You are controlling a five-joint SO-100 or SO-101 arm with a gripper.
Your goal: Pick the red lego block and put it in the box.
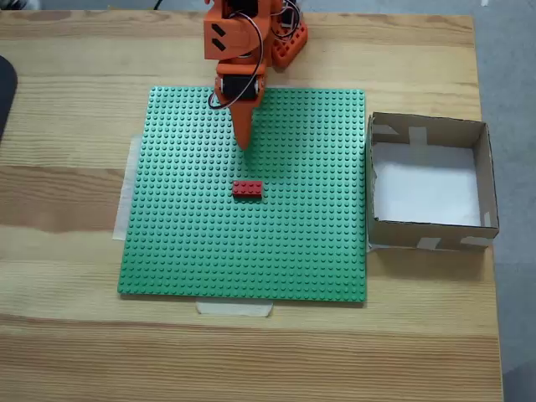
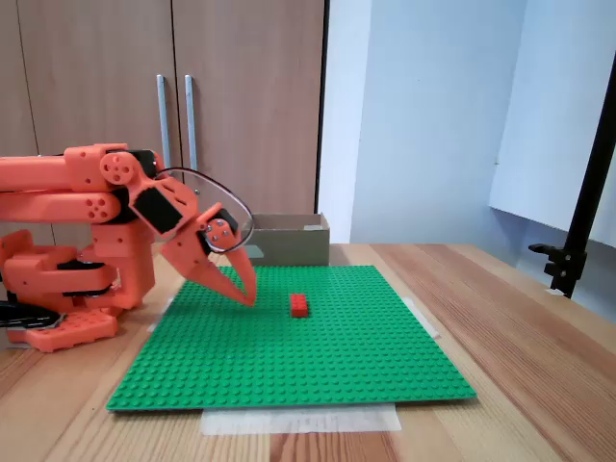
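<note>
Bare green studded baseplate lies open between the orange arm's fingers and the small red studded brick. Toward the bench's right edge, only the square cardboard box's low brown wall stands in the way.

Box partly behind claw

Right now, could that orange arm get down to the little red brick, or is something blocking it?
Probably yes. The red lego block lies alone on the green baseplate, and the gripper hangs just short of it with bare studs between them. The box stands well off to the side.
</note>
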